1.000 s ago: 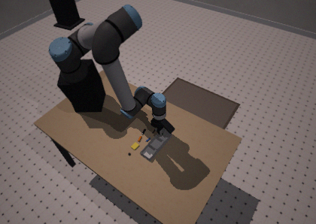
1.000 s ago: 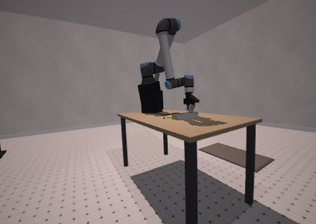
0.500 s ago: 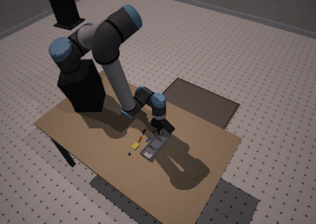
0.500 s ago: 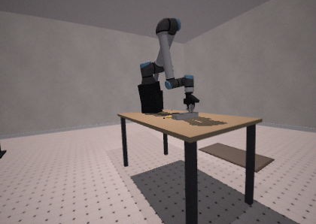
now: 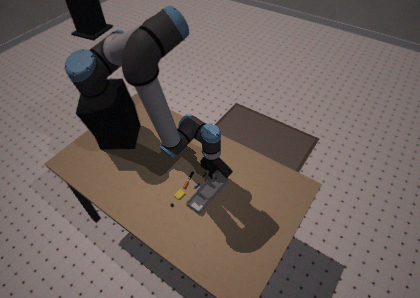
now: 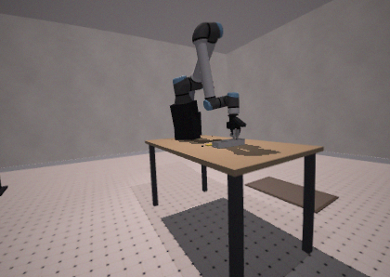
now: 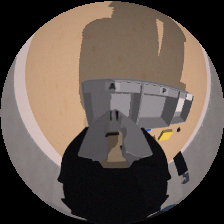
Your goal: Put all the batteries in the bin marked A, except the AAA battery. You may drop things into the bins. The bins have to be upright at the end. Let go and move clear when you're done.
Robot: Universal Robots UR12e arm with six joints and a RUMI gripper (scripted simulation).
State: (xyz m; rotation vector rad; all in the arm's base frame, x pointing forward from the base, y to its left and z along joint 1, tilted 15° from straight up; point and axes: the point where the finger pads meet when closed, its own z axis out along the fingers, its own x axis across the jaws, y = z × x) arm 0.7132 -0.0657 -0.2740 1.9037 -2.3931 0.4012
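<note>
A grey row of open bins (image 5: 207,191) (image 6: 227,144) stands upright on the table. The bin marked A (image 7: 102,86) is at its left end in the wrist view. My gripper (image 6: 236,138) (image 7: 114,117) is shut, its tips low at bin A; no object shows between them. Beside the bins lie a blue battery-like piece (image 5: 197,186) (image 7: 148,130), an orange one (image 5: 186,184), a black one (image 5: 191,175), a yellow block (image 5: 179,194) (image 7: 165,135) and a small dark piece (image 5: 172,205) (image 7: 178,129). Their types are too small to read. The jaws hide part of bin A's inside.
The middle bin (image 7: 153,106) looks empty. The far bin holds a pale patch (image 5: 196,207) that I cannot identify. The arm's black base (image 5: 111,119) stands on the table (image 5: 145,217). The bins' walls stand close around my fingertips.
</note>
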